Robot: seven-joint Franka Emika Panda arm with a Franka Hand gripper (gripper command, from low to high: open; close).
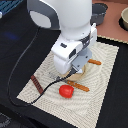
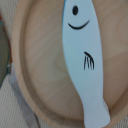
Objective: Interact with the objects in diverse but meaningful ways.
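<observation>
A white oblong fish-shaped piece [image 2: 82, 55] with a drawn eye, smile and fin lies in a round wooden plate [image 2: 40, 65] and fills the wrist view. In the exterior view my gripper [image 1: 76, 69] hangs low over that plate [image 1: 88, 69] in the middle of a woven placemat. Its fingers are hidden behind the hand and do not show in the wrist view. A red tomato [image 1: 65, 91] lies on the mat in front of the plate. A dark brown stick [image 1: 36, 84] lies near the mat's edge on the exterior view's left. The small white carton is out of view.
A wooden-handled utensil [image 1: 80, 87] lies beside the tomato and another [image 1: 95, 62] on the exterior view's right of the plate. A grey pot [image 1: 100, 12] and a bowl [image 1: 123, 19] stand at the back. A black cable [image 1: 25, 60] loops over the dark table.
</observation>
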